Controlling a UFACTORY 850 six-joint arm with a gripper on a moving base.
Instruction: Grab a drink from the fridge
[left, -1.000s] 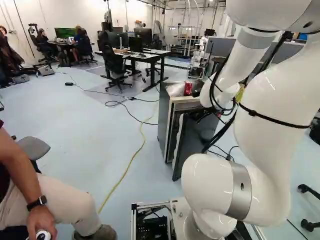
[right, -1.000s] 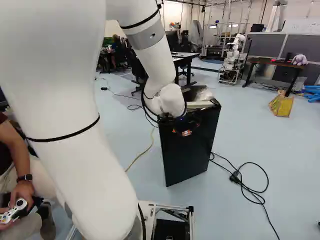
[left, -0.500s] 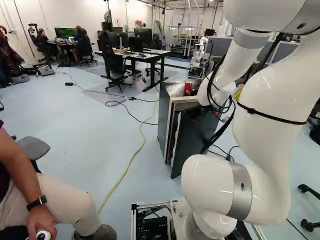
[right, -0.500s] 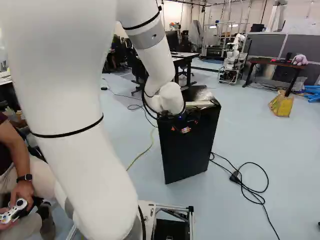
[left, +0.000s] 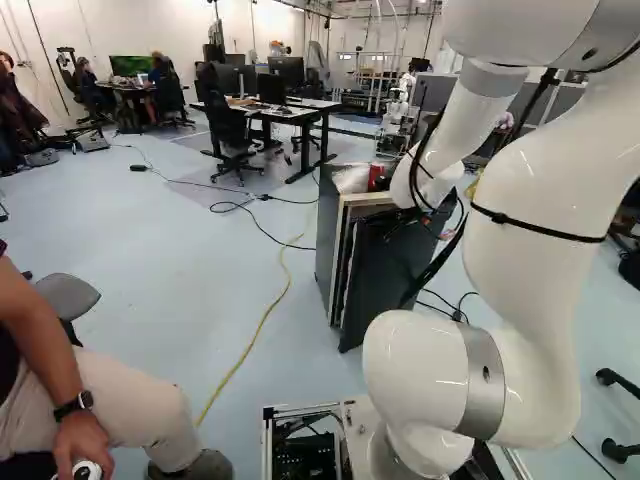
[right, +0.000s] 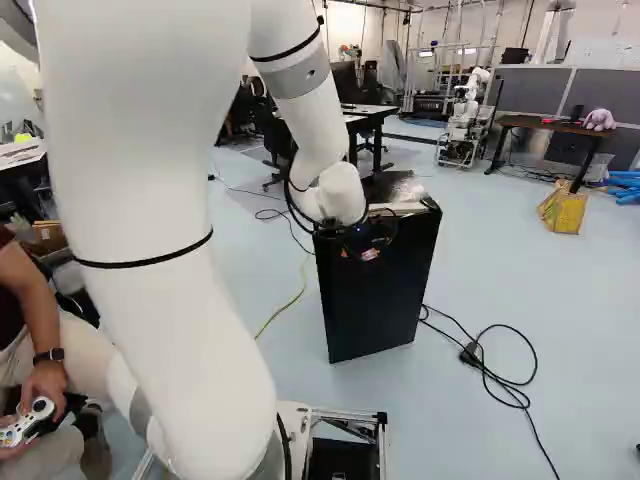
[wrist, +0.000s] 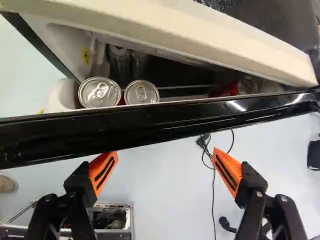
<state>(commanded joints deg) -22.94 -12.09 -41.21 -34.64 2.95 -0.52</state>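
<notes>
The gripper (right: 368, 254) is at the upper outer face of the black fridge door (right: 372, 305) in the right base view. In the wrist view the gripper (wrist: 165, 169) stands open and empty, its orange pads close to the door's black edge (wrist: 150, 125). The door is partly open, with a narrow gap to the fridge body (left: 328, 245). Inside the door, beyond that edge, two cans (wrist: 100, 93) (wrist: 141, 92) stand side by side. Deeper in the gap is a red can (wrist: 235, 89). Another red can (left: 377, 177) rests on top of the fridge.
A seated person's leg (left: 130, 400) is near the base at the left. A black cable (right: 500, 380) lies right of the fridge, a yellow cord (left: 262, 325) left of it. Desks (left: 290, 112) and another robot (right: 465, 120) stand farther back.
The fridge door has swung closer to the body, narrowing its gap. My arm has shifted with it, slightly left in the left base view. The gripper has stayed open.
</notes>
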